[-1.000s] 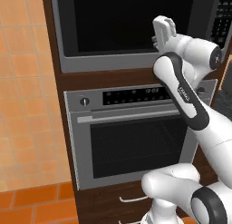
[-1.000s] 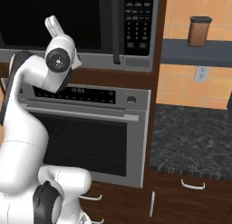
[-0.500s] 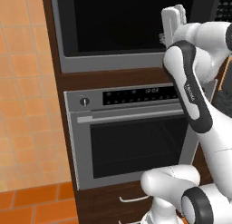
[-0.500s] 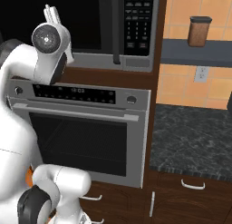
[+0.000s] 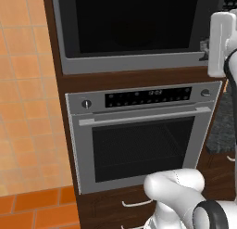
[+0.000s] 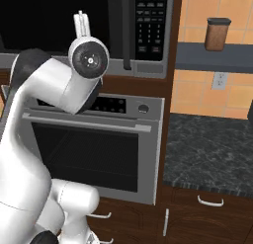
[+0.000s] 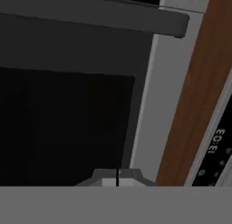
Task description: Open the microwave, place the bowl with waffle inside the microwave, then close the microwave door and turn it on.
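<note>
Microwave door [image 5: 134,24]: sitting shut, flush in the steel frame of the microwave [image 6: 148,67], high in the brown cabinet column and directly above the steel oven [image 5: 141,151]. Carrying its long black handle [image 6: 127,30] at the right edge of the glass, just left of the keypad [image 6: 150,20], with the long axis of the bar running straight up and down. Hovering in front of the dark glass with the gripper [image 7: 117,177], near the lower part of the door and a little left of the handle, not touching it. Keeping the two fingertips pressed together, with only a thin line showing between them in the hand view, and gripping nothing. Looking along a rolled hand: in the hand view showing the handle [image 7: 90,17] as a dark bar across the top, the steel rim [image 7: 149,105] beside it, and the oven display [image 7: 217,141] at the right edge. Judging from this, needing to keep the fingers closed and to shift right past the bar to the keypad, to press the start button. Risking a slide over the glass or a push against the rim if going forward before reaching the keypad. Having the bowl step done and the door shut again, with turning the microwave on still left.
</note>
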Controlling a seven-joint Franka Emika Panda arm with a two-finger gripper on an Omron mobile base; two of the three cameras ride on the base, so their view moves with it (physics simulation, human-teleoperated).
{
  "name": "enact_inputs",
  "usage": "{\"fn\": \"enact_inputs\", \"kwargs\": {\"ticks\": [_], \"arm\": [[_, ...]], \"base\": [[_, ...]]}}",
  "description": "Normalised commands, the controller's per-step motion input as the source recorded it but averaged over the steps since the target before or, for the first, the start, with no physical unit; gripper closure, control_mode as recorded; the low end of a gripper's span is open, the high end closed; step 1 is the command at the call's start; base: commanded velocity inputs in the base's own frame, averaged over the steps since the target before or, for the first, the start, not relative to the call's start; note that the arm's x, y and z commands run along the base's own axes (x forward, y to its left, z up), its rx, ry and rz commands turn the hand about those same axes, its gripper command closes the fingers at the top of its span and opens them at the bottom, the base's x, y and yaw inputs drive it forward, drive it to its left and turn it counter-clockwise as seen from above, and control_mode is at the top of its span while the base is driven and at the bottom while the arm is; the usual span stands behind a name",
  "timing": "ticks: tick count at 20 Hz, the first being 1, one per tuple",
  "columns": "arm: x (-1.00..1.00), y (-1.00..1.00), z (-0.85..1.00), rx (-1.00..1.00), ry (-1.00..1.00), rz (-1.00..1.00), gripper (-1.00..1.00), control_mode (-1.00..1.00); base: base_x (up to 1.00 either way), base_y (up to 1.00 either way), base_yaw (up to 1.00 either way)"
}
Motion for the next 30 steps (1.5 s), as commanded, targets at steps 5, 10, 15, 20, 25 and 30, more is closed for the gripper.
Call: {"fn": "enact_inputs", "kwargs": {"ticks": [5,10,15,20,25,30], "arm": [[-0.37,-0.94,-0.13,0.11,-0.11,0.00,1.00,-1.00],[0.12,-0.59,-0.17,0.00,-0.07,0.01,1.00,-1.00],[0.53,-0.40,-0.08,0.00,-0.09,0.00,1.00,-1.00],[0.73,-0.20,-0.04,0.00,-0.02,0.00,1.00,-1.00],[0.86,-0.09,0.00,0.01,0.00,0.00,1.00,-1.00],[0.94,-0.30,-0.05,0.05,0.00,0.00,1.00,-1.00]], "base": [[0.00,0.00,0.00],[0.00,0.00,0.00],[0.00,0.00,0.00],[0.00,0.00,0.00],[0.00,0.00,0.00],[0.00,0.00,0.00]]}}
